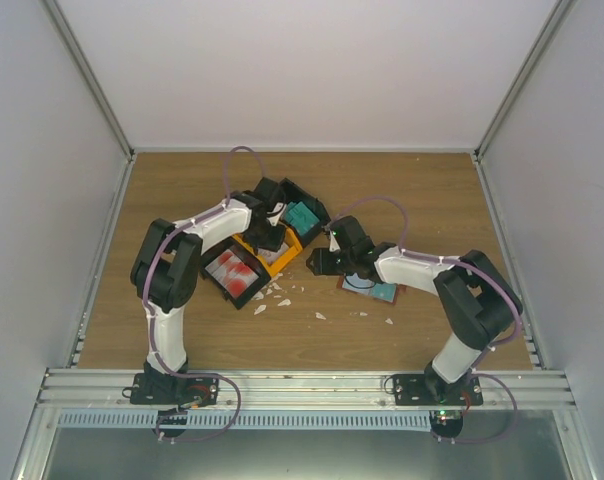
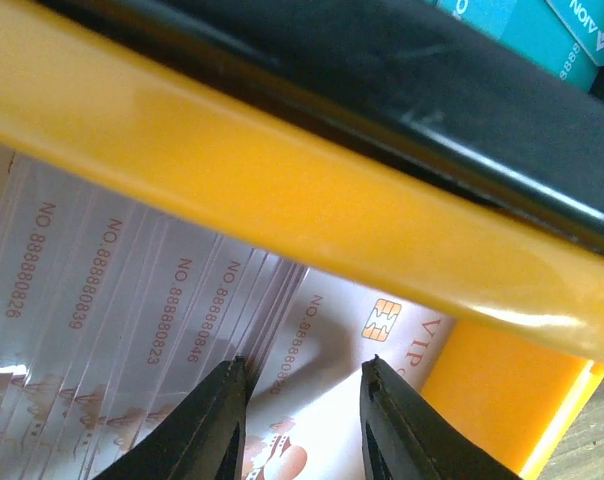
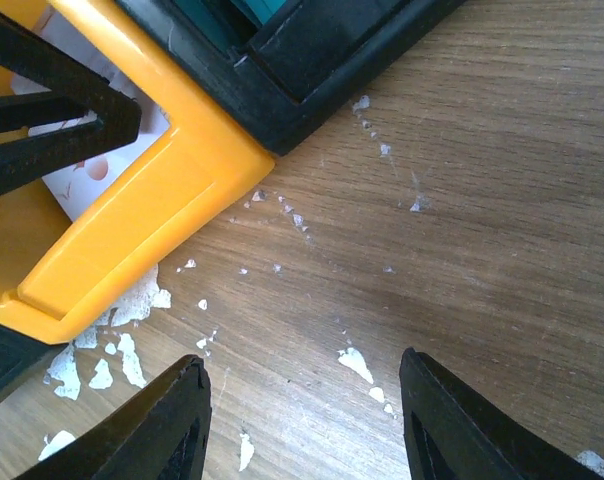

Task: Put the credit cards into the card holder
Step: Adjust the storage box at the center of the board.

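Note:
White credit cards lie fanned in the orange compartment of the tray. My left gripper is open just above them, its fingertips apart over the top card. In the top view the left gripper is over that compartment. Teal cards and red-and-white cards fill the neighbouring black compartments. The card holder lies open on the table, reddish-brown with light blue inside, partly hidden under my right arm. My right gripper is open and empty, low over bare wood beside the tray's orange corner.
Small white scraps are scattered on the wooden table in front of the tray. The left gripper's black fingers show at the upper left of the right wrist view. Grey walls enclose the table on three sides.

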